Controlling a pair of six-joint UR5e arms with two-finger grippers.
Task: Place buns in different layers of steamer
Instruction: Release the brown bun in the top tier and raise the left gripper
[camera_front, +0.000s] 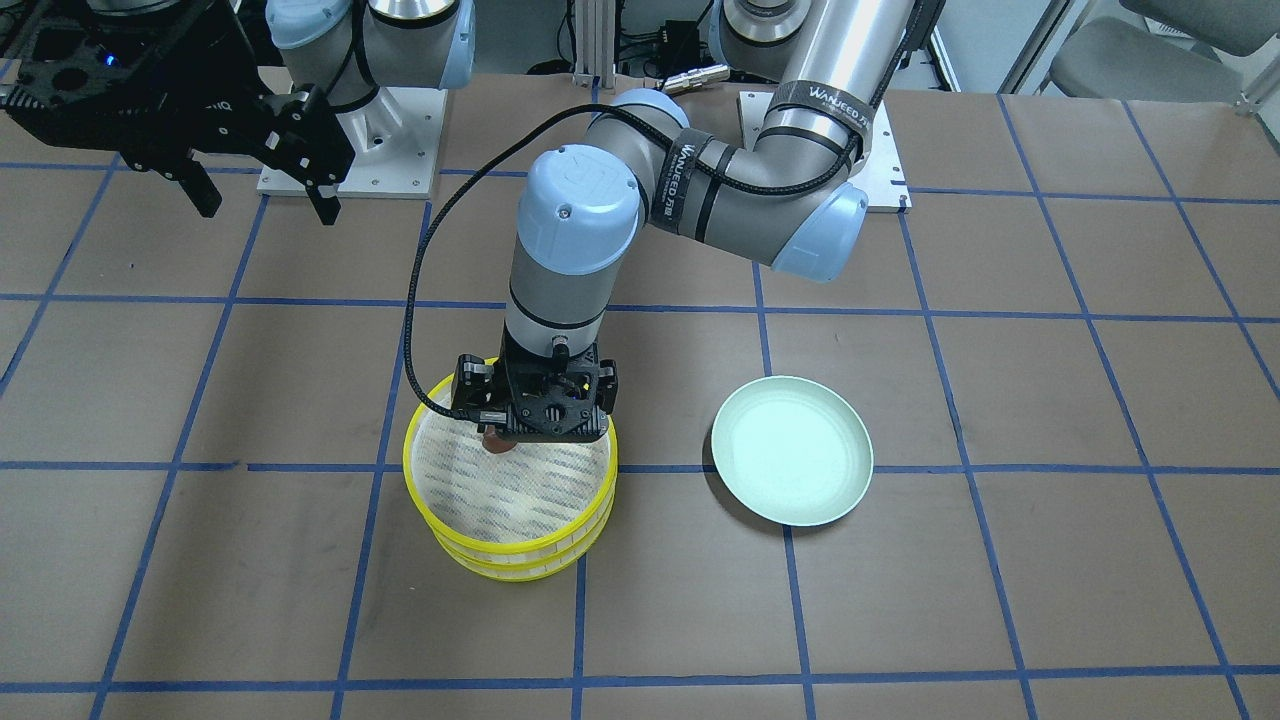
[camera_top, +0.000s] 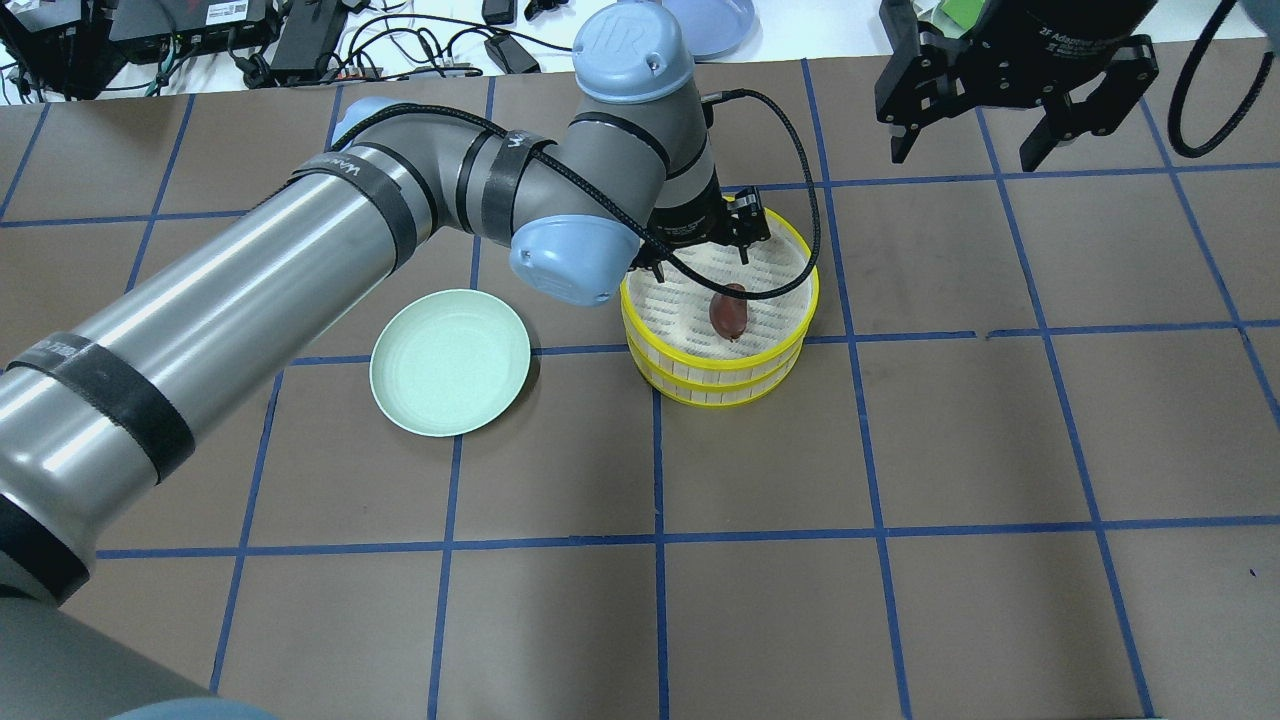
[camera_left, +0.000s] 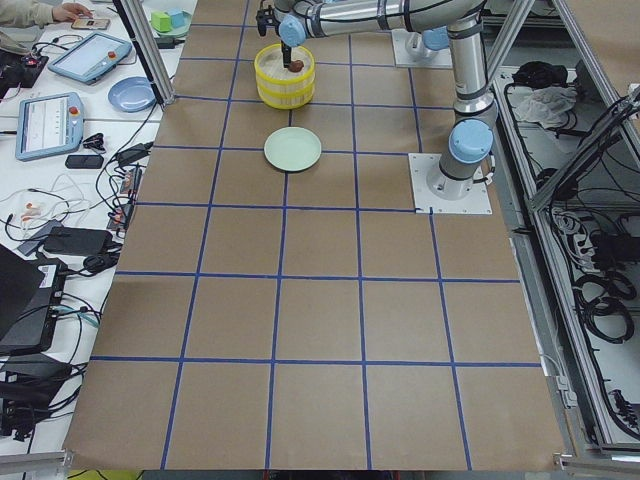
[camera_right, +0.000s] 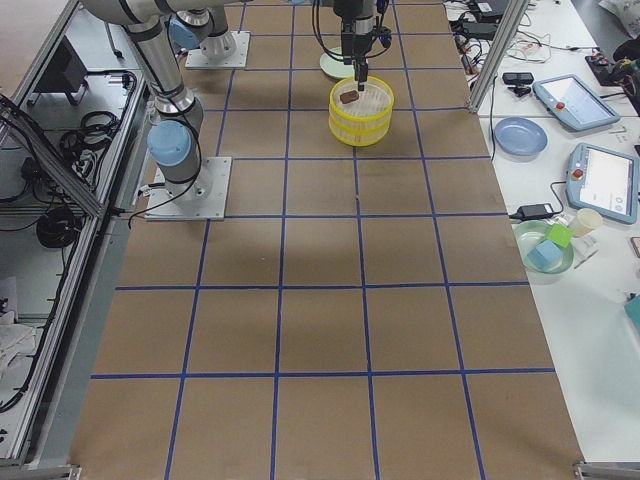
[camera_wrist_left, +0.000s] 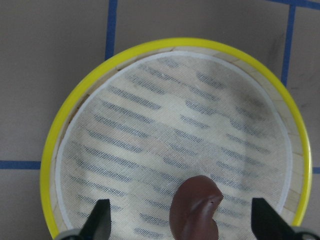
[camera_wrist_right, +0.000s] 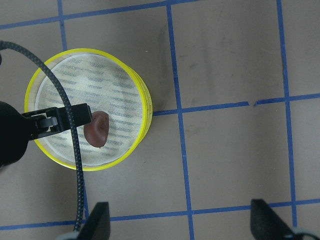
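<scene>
The steamer (camera_top: 722, 388) stands as a two-tier stack of yellow-rimmed layers. The dark reddish-brown bun (camera_top: 728, 312) lies on the top layer's mesh (camera_wrist_left: 165, 125), near its middle. My left gripper (camera_wrist_left: 182, 225) hangs just over that tray, open, its fingers (camera_wrist_left: 100, 220) wide on either side of the bun and not touching it. The pale cream bun is hidden in every view. My right gripper (camera_top: 965, 150) is open and empty, raised well off the table beyond the steamer, to its right in the overhead view.
An empty pale green plate (camera_top: 450, 362) sits on the brown paper left of the steamer in the overhead view. The left arm's black cable (camera_top: 800, 200) loops over the steamer's far rim. Benches with tablets and bowls line the table's far side (camera_right: 590, 150).
</scene>
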